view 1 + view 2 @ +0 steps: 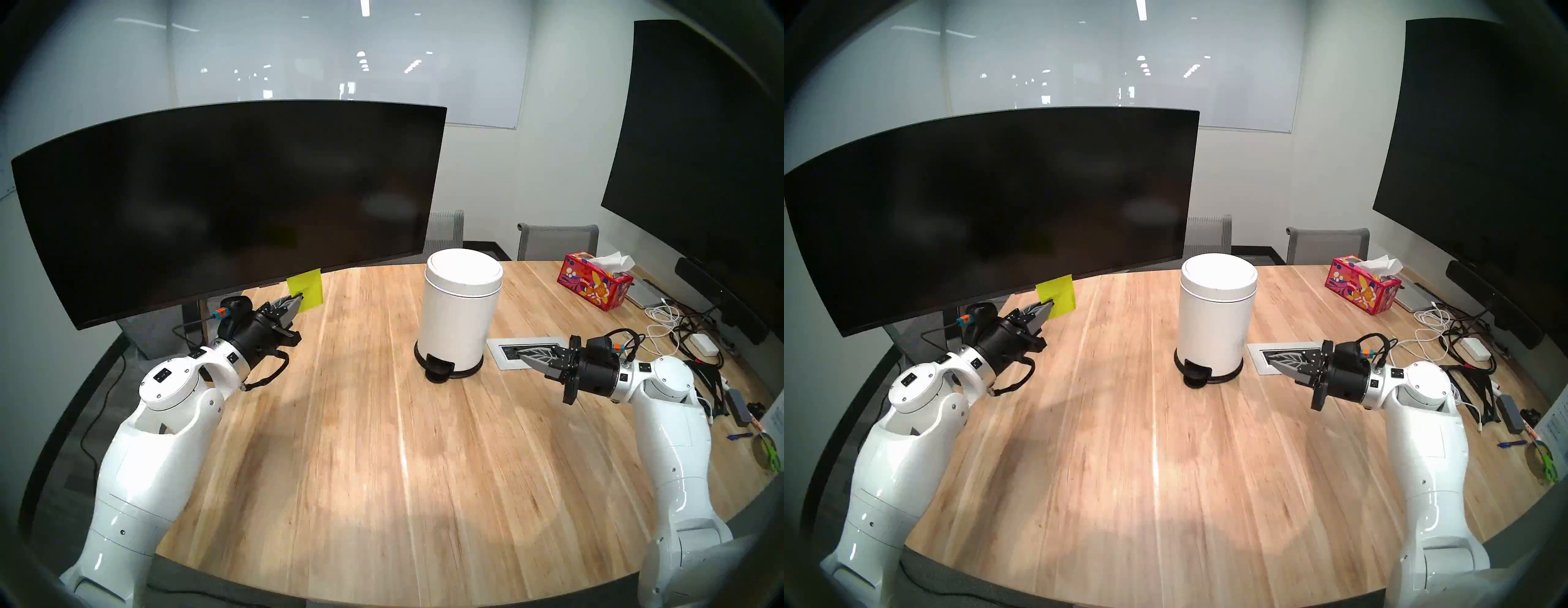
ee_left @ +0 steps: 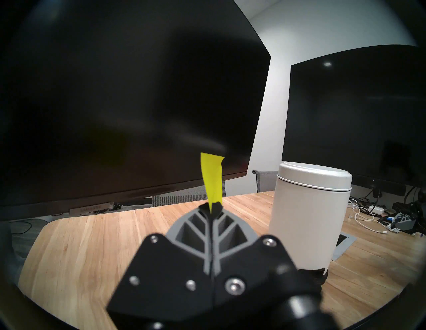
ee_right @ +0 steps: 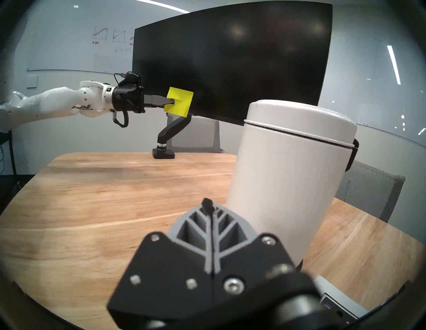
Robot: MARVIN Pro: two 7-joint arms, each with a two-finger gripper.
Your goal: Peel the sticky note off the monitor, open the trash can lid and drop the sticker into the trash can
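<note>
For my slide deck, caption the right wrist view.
Left gripper pinches the sticky note at the monitor; trash can lid closed.

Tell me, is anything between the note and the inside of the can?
Yes: the lid is down on the can. The left gripper holds the note over bare table; the shut right gripper is beside the can.

A bright yellow-green sticky note (image 1: 306, 288) shows against a black monitor (image 1: 229, 204) screen. The trash can (image 1: 460, 327) is plain white with a black base ring and pedal, on a pale striped wooden table (image 1: 360, 446). A tissue box (image 1: 594, 285) is red with a colourful flower pattern.
</note>
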